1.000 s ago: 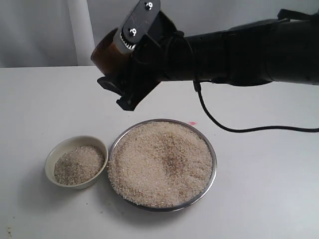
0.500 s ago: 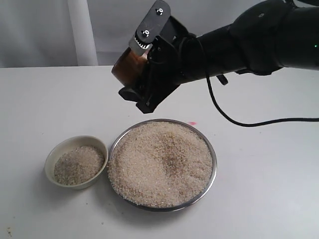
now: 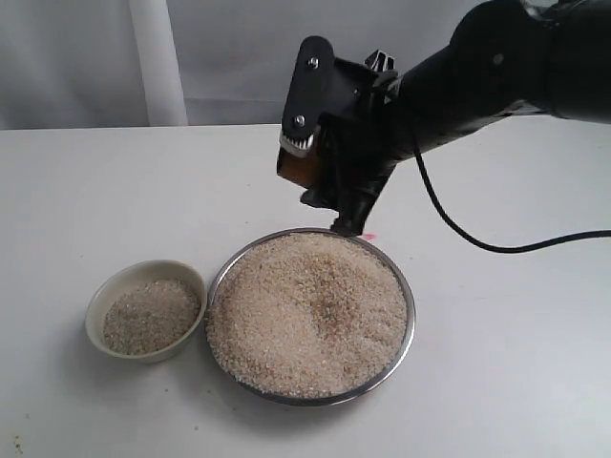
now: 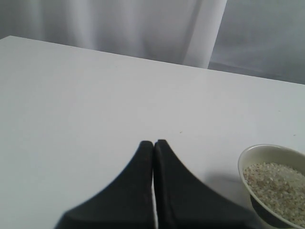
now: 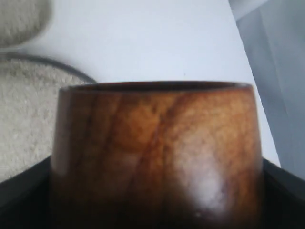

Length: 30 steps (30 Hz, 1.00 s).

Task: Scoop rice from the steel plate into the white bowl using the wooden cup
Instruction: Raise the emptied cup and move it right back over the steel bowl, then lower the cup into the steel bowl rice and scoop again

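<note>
Over the far rim of the steel plate | right gripper clamped wide around the wooden cup, seemingly poised to dip into the rice | white bowl beside the plate, part-filled | left gripper closed, empty.

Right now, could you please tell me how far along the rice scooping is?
Done: the white bowl holds some rice. In hand: the right pincer grips the wooden cup above the far rim of the steel plate. To do: the plate is heaped, so more scoops remain.
</note>
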Motion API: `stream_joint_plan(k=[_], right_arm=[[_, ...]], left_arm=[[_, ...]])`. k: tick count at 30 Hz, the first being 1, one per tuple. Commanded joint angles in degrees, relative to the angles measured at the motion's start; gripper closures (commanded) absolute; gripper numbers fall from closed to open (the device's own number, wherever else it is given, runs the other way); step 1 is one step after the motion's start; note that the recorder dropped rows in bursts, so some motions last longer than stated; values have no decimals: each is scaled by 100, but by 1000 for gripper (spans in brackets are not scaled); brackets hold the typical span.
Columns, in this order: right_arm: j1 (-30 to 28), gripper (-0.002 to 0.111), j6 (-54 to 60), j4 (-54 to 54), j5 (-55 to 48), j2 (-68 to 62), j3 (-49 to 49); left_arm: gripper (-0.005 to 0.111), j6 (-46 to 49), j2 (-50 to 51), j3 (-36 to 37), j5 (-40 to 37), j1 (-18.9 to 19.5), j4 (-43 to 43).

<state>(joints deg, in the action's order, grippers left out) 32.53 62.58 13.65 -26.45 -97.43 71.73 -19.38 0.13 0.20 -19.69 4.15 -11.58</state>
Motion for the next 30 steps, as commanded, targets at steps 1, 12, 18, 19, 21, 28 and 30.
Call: stream_joint_plan(k=[1,12,18,19,21,28,30], right_arm=[[90,108,-582,-1176,-115,-15,33],[214,108,-488,-2496,-75,-415,33],[348,108,-488,-3514,-67,-695,33],[348,108,-488,-3700,-68,-720,33],[348,108,-488,-3962,-76,-821,33],[348,108,-481,-4642,-88,-1133,33],[348,108,-481,-4972,-63,-1253,33]], left_arm=[[107,-8,-13,-20,36,-14,33],[107,-8,-13,-20,36,-14,33],[107,-8,-13,-20,36,-14,33],[107,-8,-13,-20,36,-14,33],[107,-8,-13,-20,36,-14,33],[107,-8,-13,-20,36,-14,33],[107,-8,-13,-20,36,-14,33]])
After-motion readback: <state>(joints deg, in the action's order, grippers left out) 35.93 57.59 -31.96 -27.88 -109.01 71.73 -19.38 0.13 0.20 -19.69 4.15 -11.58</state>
